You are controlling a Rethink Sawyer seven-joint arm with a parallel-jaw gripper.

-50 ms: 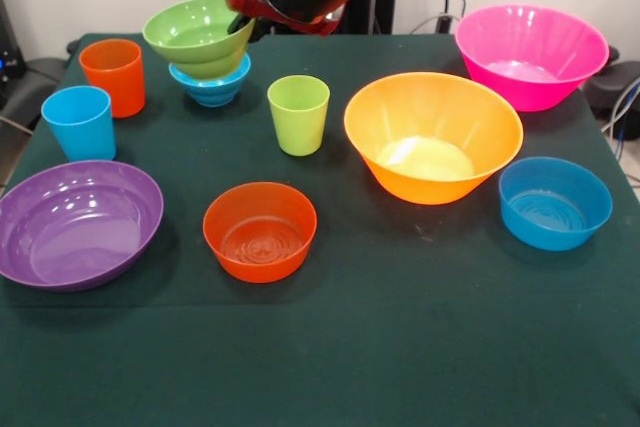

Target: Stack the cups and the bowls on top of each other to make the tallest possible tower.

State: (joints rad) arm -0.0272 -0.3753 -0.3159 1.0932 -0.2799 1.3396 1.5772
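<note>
My gripper (240, 23) comes down at the back left and is shut on the right rim of the small green bowl (198, 37). That bowl hangs tilted just above the small blue bowl (210, 87). The lime green cup (298, 113) stands upright and alone at mid table. At the left stand the orange cup (113, 75) and the light blue cup (79, 122). No tower shows. Other bowls lie apart: purple (78, 222), medium orange (260, 230), yellow-orange (432, 135), pink (530, 54), medium blue (554, 202).
The dark green tablecloth (330, 347) covers the whole table. Cables (622, 107) hang off the right edge behind the pink bowl.
</note>
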